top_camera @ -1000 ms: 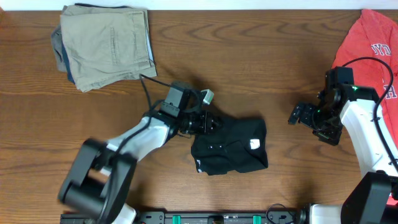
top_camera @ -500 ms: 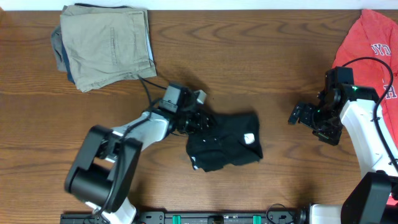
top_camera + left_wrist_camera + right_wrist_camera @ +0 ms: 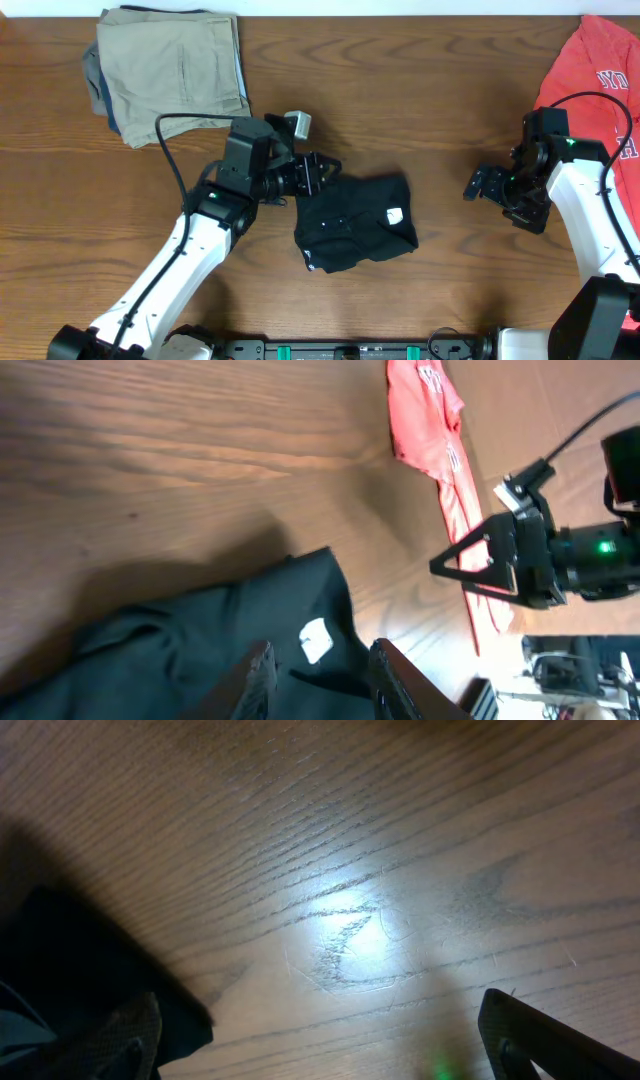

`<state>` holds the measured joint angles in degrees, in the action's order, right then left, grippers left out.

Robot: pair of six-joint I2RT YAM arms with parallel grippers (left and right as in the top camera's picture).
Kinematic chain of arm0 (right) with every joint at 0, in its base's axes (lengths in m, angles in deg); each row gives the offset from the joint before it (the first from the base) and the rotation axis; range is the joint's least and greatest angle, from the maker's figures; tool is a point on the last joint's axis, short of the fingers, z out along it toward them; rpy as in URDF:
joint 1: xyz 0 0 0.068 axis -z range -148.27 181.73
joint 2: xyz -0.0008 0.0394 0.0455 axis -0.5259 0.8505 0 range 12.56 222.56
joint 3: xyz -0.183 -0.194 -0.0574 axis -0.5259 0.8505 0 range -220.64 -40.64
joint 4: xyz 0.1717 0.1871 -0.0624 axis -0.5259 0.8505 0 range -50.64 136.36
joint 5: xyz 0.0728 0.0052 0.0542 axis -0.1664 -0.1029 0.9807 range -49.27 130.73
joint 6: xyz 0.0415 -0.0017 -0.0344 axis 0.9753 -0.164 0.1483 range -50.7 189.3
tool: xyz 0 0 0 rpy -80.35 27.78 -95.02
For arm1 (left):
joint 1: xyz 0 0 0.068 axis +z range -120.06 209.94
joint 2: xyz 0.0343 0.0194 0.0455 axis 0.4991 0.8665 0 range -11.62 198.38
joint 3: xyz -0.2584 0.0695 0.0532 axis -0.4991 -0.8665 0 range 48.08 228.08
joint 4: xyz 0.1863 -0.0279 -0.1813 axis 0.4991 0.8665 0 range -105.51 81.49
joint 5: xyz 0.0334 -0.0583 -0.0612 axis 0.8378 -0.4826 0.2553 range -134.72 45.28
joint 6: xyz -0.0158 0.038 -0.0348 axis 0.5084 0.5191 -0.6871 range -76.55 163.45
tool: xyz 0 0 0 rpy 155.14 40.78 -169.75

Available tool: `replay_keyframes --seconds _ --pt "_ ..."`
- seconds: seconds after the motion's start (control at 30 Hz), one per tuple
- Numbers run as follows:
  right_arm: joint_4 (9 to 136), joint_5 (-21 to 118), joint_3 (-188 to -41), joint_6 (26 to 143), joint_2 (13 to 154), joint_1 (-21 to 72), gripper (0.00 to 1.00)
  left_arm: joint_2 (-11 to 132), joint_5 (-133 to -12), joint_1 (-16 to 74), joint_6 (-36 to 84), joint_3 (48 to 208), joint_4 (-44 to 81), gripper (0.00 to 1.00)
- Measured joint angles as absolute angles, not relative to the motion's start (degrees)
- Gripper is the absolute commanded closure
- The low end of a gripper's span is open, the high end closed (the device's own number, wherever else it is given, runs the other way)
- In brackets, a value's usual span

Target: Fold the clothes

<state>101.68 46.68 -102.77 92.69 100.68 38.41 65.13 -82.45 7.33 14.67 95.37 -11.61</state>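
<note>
The black garment (image 3: 352,222) lies crumpled at the table's middle, its white tag (image 3: 395,214) facing up. My left gripper (image 3: 325,172) hovers at the garment's upper left edge. In the left wrist view the black garment (image 3: 190,650) and the tag (image 3: 316,640) show beneath my left gripper (image 3: 320,682), whose jaws stand apart with no fabric pinched between them. The red tee (image 3: 590,70) lies at the far right edge. My right gripper (image 3: 478,185) stands open over bare wood, right of the black garment; the right wrist view shows this right gripper (image 3: 320,1050) holding nothing.
A folded pile with khaki trousers (image 3: 170,75) on top sits at the back left. In the left wrist view the red tee (image 3: 440,430) and the right arm (image 3: 540,550) show beyond the black garment.
The left gripper pulled the black garment slightly left and back, then its jaws parted and it rose off the fabric. The right arm has not moved.
</note>
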Motion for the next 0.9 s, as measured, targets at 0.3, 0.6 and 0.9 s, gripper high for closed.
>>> replay_keyframes --seconds 0.3,0.6,0.9 --pt "101.68 46.68 -102.77 92.69 100.68 38.41 0.01 76.0 -81.95 -3.18 10.61 95.37 -24.35 0.68" --pt "101.68 46.68 -102.77 92.67 100.68 38.41 0.01 94.88 -81.84 -9.19 1.93 95.44 -46.56 0.68" --pt "101.68 46.68 -102.77 92.67 100.68 38.41 0.01 103.29 -82.65 -9.08 -2.51 95.76 -51.08 0.68"
